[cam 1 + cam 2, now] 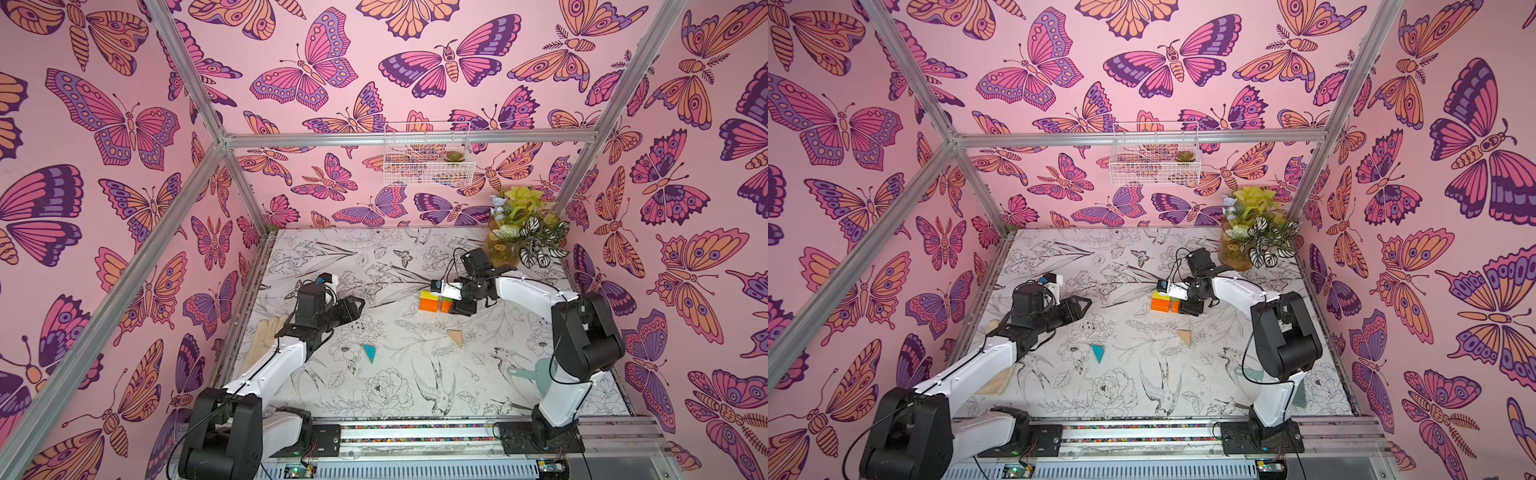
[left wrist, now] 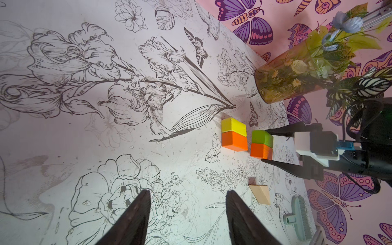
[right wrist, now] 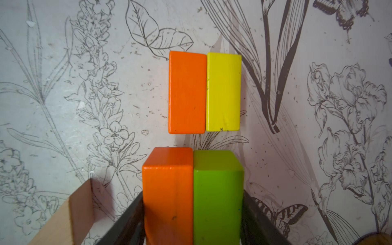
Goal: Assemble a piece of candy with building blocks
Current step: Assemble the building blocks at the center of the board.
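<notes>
A yellow brick [image 3: 223, 91] and an orange brick [image 3: 186, 92] lie side by side on the table [image 1: 374, 257]. My right gripper [image 3: 193, 194] is shut on a second pair, an orange brick [image 3: 167, 195] and a green brick [image 3: 218, 197], pressed together between its fingers. A narrow gap separates this pair from the lying pair in the left wrist view, green [image 2: 262, 137] beside yellow [image 2: 233, 126]. The tan triangle [image 1: 456, 336] and teal triangle [image 1: 369, 352] lie loose nearer the front. My left gripper [image 1: 359, 305] hovers open and empty to the left of the blocks.
A vase of artificial plants [image 1: 519, 232] stands at the back right corner, just behind the right arm. A teal brush [image 1: 528, 372] lies at the right front. A pale glove [image 1: 266, 328] lies at the left edge. A wire basket [image 1: 428, 158] hangs on the back wall.
</notes>
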Robot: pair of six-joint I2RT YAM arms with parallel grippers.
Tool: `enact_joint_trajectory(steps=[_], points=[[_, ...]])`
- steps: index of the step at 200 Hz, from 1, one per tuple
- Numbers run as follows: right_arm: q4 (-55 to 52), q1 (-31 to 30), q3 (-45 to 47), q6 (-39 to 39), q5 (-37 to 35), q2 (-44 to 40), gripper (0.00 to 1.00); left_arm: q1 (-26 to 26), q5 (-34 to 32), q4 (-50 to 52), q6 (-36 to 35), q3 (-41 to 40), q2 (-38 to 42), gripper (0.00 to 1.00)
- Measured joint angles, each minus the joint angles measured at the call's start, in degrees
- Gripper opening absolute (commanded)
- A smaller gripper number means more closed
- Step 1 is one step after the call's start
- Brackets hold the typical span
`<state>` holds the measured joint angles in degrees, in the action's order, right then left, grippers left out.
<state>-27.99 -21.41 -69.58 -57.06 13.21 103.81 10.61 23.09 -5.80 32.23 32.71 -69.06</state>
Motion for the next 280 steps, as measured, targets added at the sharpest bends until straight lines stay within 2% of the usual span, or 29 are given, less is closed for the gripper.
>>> enact_joint_trajectory(steps=[84,132,280], points=[[-1.6,0.0,-5.3,0.0,-1.2,5.6,0.41,0.0,-0.3,-0.1,0.2,0.0,0.0,0.6],[-3.2,0.0,-5.9,0.0,-1.6,6.4,0.49,0.0,-0.4,-0.1,0.2,0.0,-0.1,0.6],[-7.5,0.0,-10.5,1.5,1.0,9.2,0.56,0.0,-0.6,-0.2,0.2,-0.4,-0.9,0.6]])
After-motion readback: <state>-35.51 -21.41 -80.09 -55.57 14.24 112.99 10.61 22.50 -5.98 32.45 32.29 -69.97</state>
